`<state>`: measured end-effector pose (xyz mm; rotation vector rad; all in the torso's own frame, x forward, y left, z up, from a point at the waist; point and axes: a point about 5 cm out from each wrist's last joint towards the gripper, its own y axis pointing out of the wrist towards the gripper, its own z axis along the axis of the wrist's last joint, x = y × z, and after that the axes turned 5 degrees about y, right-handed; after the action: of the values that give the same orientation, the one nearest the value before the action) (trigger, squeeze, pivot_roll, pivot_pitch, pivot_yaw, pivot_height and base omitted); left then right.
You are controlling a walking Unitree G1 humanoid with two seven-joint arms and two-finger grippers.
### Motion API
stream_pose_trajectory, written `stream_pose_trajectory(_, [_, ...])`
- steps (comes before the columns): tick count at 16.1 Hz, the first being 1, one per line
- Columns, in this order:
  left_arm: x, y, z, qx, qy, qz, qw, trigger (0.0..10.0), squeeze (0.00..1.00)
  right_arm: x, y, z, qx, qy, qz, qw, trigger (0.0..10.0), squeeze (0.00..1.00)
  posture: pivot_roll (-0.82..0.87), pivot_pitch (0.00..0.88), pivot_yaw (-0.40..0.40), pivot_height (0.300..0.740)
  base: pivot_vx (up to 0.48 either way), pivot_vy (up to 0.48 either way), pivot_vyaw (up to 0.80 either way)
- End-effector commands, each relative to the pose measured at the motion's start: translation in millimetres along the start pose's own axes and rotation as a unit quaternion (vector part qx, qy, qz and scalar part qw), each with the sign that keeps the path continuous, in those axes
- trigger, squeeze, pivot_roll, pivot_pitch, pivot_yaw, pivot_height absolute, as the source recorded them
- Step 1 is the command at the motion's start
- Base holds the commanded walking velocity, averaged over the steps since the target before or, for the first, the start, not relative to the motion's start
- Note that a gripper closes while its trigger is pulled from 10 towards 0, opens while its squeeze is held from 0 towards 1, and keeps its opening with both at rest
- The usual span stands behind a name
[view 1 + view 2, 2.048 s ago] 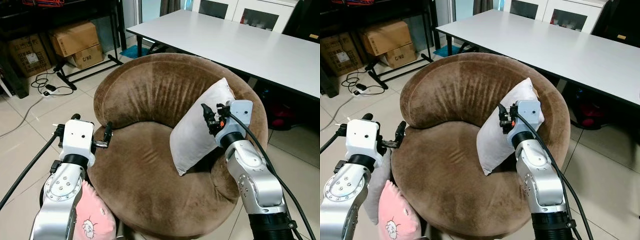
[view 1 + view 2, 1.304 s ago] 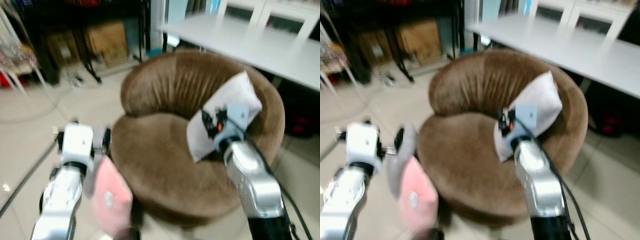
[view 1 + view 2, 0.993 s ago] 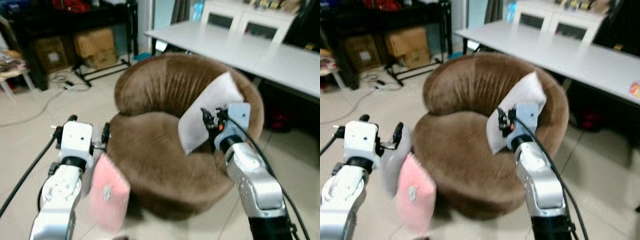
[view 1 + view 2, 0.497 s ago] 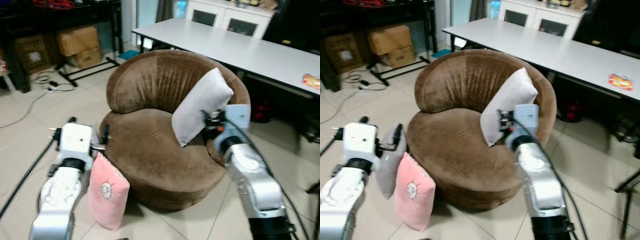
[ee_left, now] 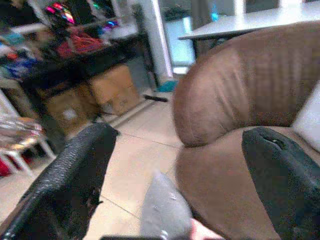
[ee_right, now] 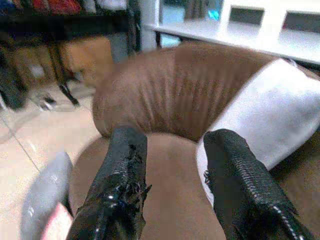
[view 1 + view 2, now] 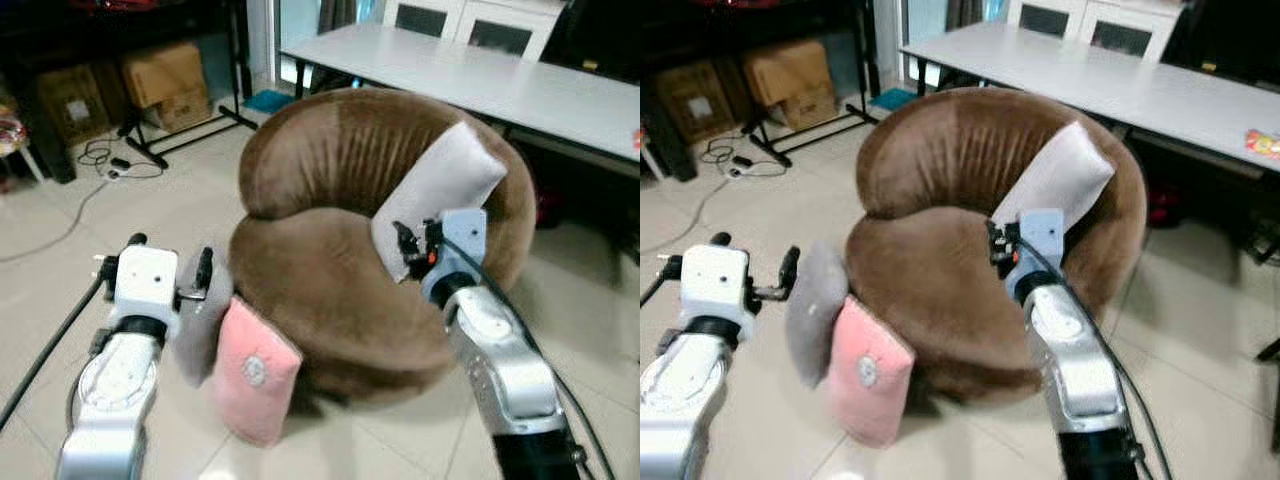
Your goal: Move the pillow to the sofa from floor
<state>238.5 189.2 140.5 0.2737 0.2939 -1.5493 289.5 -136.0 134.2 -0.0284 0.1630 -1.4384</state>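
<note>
Leaning against the front of the round brown sofa [image 7: 340, 300], a pink pillow [image 7: 255, 370] stands on its edge on the pale tiled floor [image 7: 90, 250], and just behind it a grey pillow [image 7: 815, 310] stands on the floor too, pressed between the pink one and the sofa's side. Nearest the camera the two silver arms reach forward. The left gripper [image 7: 168, 268] hovers above and well short of the grey pillow without touching it, and its black fingers [image 5: 75, 170] are spread wide with nothing between them, the grey pillow's tip [image 5: 162, 210] showing below the gap in the left wrist view. The right gripper [image 7: 408, 250] is held up in front of the sofa, well short of a white pillow [image 7: 440, 190]; its fingers [image 6: 120, 185] stand apart and hold nothing. The white pillow already sits on the sofa, propped at a slant against the inside of the backrest on the robot's right side. Beyond the sofa a long white table [image 7: 1090, 80] runs across the room, with white cabinets [image 7: 470, 20] behind it. Off to the robot's left, cardboard boxes [image 7: 165, 80] sit under a dark shelf frame [image 7: 215, 60], and a cable [image 7: 95, 160] trails over the tiles near them.
</note>
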Motion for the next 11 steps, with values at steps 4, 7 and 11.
stream_pose_trajectory(4, [-4.5, -0.1, 1.5, 0.002, 0.009, 0.005, 1.000, 10.0, 0.00, 0.1, 1.5, 4.7, 0.008, 0.001, -0.003, 1.000, 10.0, 0.00, -0.06, 0.000, -0.040, 0.740, 0.000, 0.391, 0.00])
stream_pose_trajectory(7, [-4.6, 0.0, 2.4, 0.007, 0.010, 0.005, 1.000, 10.0, 0.00, -0.6, 1.4, 4.3, 0.007, 0.003, -0.002, 1.000, 10.0, 0.00, -0.06, 0.000, -0.038, 0.740, 0.000, 0.129, 0.00])
stream_pose_trajectory(11, [-6.9, 1.8, 3.7, 0.014, 0.003, 0.000, 1.000, 10.0, 0.00, 1.3, 0.7, 3.0, 0.006, 0.007, -0.010, 1.000, 10.0, 0.00, -0.07, 0.000, -0.032, 0.740, 0.000, 0.000, 0.00])
